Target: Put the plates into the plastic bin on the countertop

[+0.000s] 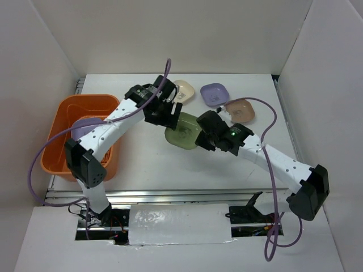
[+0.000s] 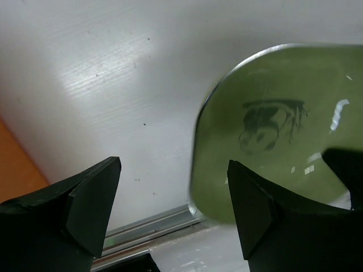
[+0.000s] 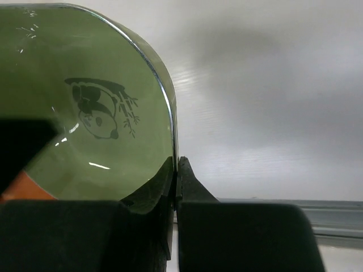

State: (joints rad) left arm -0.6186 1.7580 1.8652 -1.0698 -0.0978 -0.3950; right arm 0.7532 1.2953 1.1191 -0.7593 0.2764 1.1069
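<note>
My right gripper is shut on the rim of a green plate and holds it above the countertop. In the right wrist view the jaws pinch the plate's edge, and the panda print faces the camera. My left gripper is open right beside the same plate. In the left wrist view the plate lies by the right finger, with its near corner inside the gap of the gripper. The orange plastic bin stands at the left with a lavender plate inside.
A cream plate, a lavender plate and a brown plate lie at the back of the countertop. White panels wall the sides and back. A metal rail runs along the near edge. The bin's orange wall shows at the left.
</note>
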